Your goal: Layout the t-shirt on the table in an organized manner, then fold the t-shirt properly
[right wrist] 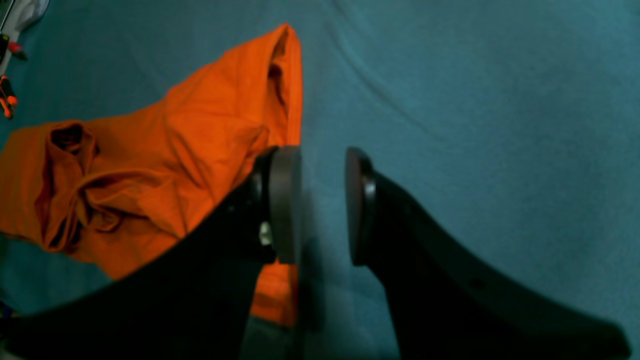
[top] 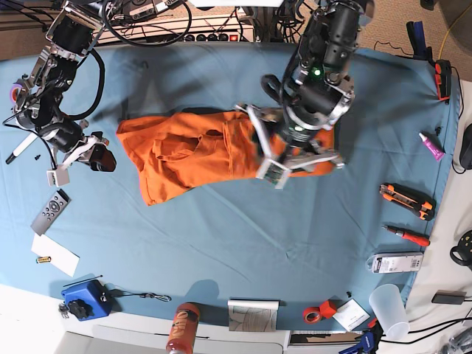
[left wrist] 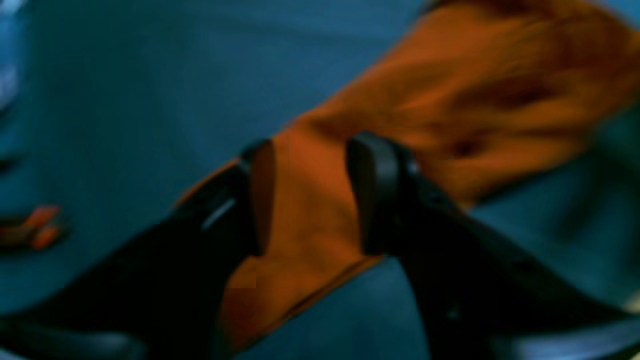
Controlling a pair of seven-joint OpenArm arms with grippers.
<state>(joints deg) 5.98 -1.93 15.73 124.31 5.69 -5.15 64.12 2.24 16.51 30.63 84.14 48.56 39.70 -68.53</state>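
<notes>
Left gripper (left wrist: pixel 310 192) has its jaws parted a moderate way, well above the t-shirt (left wrist: pixel 450 95); the cloth lies on the table below the pads. Right gripper (right wrist: pixel 322 205) sits partly open, nothing between its jaws, only the table (right wrist: pixel 475 100) showing in the gap; its left finger (right wrist: pixel 285 200) overlaps the shirt's straight edge, contact unclear.

Base view only: the t-shirt (top: pixel 192 151) lies crumpled at the table's (top: pixel 221 243) centre, toward 11 o'clock, with the left arm (top: pixel 310 103) over its 3 o'clock end. The right arm (top: pixel 55 96) is at the 9 o'clock edge, well apart from the shirt. Along the 3 o'clock edge lie an orange cutter (top: pixel 405 201) and a red screwdriver (top: pixel 407 236).
</notes>
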